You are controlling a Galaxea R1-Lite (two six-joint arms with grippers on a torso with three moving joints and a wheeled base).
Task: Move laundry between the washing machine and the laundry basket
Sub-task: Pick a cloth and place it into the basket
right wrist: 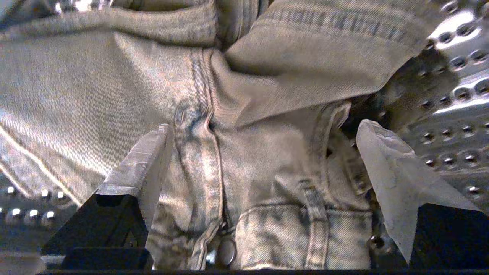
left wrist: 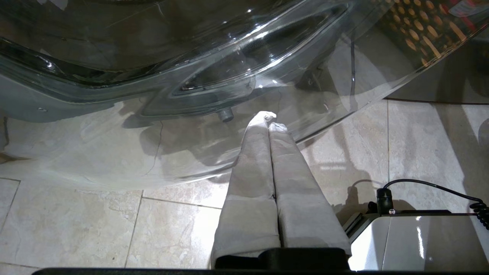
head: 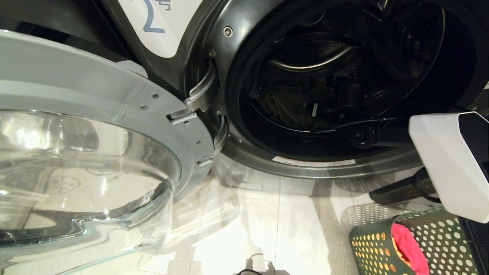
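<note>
The washing machine (head: 214, 34), labelled "2", stands with its glass door (head: 88, 160) swung wide open. My right arm (head: 447, 160) reaches into the drum, where a dark grey-olive piece of laundry (head: 290, 109) lies. In the right wrist view my right gripper (right wrist: 263, 152) is open, with one finger on each side of that denim-like garment (right wrist: 267, 168). The green laundry basket (head: 439, 240) sits on the floor at the lower right and holds a red-pink cloth (head: 410, 244). My left gripper (left wrist: 269, 119) is shut and empty, parked low under the open door.
The open door's glass bowl (left wrist: 191, 57) bulges out over the pale tiled floor (head: 244, 229) on the left. The perforated drum wall (right wrist: 454, 114) curves close beside the right gripper. A black cylinder (head: 401, 189) of the robot lies between machine and basket.
</note>
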